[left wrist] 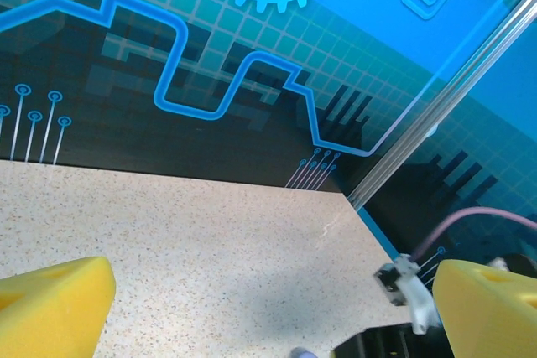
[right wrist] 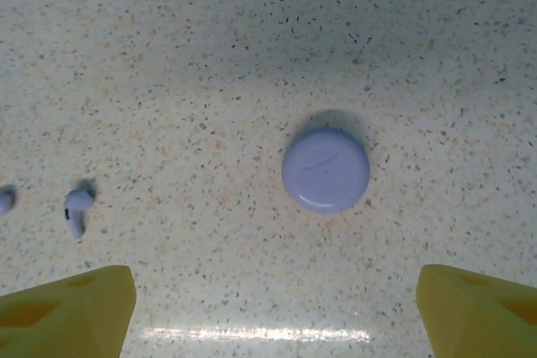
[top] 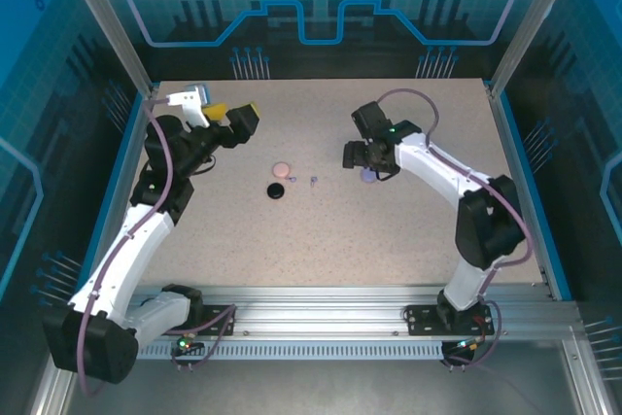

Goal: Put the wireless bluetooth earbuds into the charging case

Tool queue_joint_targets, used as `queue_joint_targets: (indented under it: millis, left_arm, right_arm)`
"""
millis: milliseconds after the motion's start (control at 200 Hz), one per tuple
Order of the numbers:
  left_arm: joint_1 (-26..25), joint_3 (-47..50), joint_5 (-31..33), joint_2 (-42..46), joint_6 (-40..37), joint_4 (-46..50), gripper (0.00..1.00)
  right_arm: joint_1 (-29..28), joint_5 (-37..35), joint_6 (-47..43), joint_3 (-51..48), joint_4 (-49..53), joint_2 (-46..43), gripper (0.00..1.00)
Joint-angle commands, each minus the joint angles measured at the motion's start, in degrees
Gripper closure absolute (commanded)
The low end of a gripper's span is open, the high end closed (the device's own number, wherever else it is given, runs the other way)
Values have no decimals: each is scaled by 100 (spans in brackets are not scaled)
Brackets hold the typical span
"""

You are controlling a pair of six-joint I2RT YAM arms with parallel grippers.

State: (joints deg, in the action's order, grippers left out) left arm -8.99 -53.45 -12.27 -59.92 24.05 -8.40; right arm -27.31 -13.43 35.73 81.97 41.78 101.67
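Lavender earbud looked tiny, light, slippery; I thought to pinch its sides. My right fingers hung wide open, holding nothing.

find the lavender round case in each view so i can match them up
top external: lavender case right of centre on the table, tucked just below the right gripper.
right wrist: lavender case lying flat just right of centre, ahead of the open jaws.
left wrist: camera looks across the table's far corner toward the back wall, away from the middle.
shared landmark: the lavender earbud to the case's left.
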Motion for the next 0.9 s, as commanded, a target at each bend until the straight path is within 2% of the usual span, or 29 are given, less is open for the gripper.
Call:
queue_joint_targets:
  millis: [0,160,420,895]
  left_arm:
    - [3,62,-345,99,89,-82,1]
    - [-29,159,-708,30,195,-188,1]
    - [-188,136,-961,0,-127,11,1]
    - [-406,1,-1189,-259,-313,155,1]
  right_arm:
    - [100,296,-617,522,325,516,12]
    - [326,420,-1446,921,470,1155,13]
    - [622,834,-1963,1038,414,1610,15]
    - [560,649,-2138,1273,612,2129,20]
